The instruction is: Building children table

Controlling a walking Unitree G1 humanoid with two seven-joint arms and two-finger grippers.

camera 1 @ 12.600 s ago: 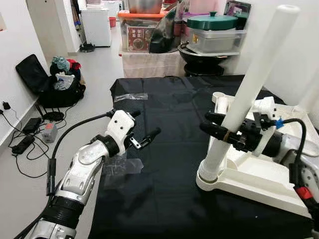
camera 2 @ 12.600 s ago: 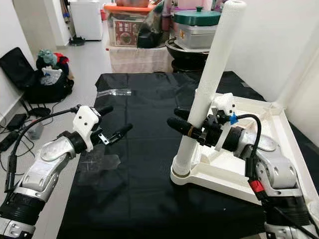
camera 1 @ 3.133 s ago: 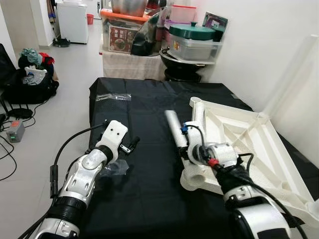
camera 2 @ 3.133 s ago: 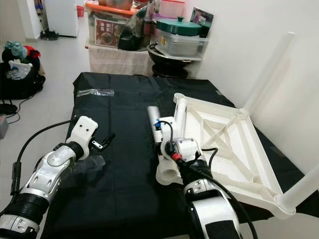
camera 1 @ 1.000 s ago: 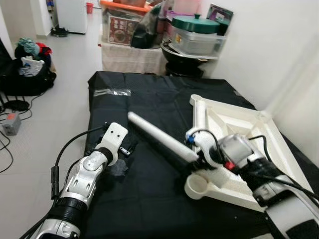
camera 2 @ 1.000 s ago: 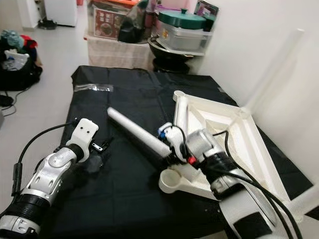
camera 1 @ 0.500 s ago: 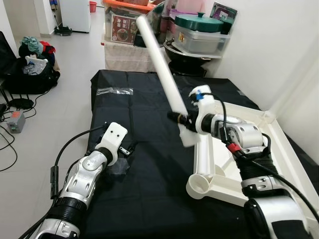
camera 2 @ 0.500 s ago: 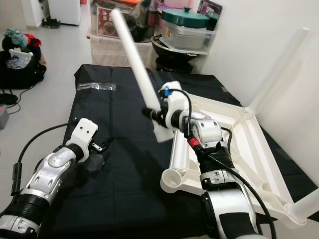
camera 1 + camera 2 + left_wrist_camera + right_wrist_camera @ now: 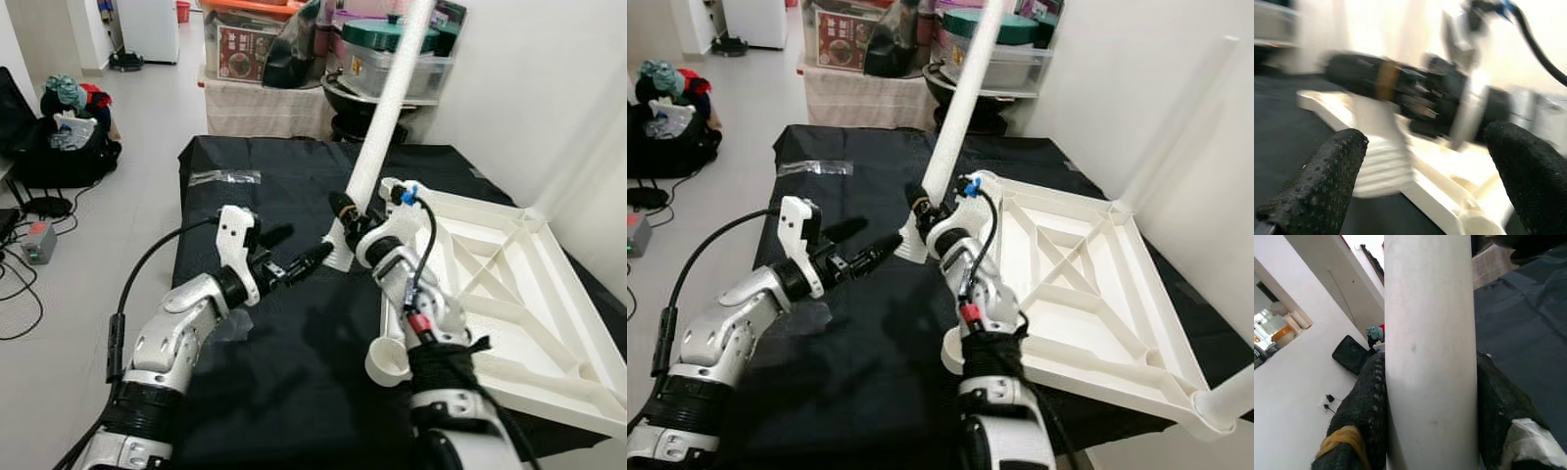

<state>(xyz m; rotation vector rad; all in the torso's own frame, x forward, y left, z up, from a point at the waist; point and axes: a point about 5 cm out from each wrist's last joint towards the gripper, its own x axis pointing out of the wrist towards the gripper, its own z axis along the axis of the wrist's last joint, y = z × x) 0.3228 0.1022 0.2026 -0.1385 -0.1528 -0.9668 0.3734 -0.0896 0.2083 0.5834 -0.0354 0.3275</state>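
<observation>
White plastic table leg stands near upright, clamped near its lower end in the right gripper, above the black cloth at nine o'clock of the upturned tabletop. The left gripper, fingers apart, hovers empty just beside it. The step seems to be carrying the leg from its socket to the left gripper; next that gripper needs to close in on the leg's lower end.
</observation>
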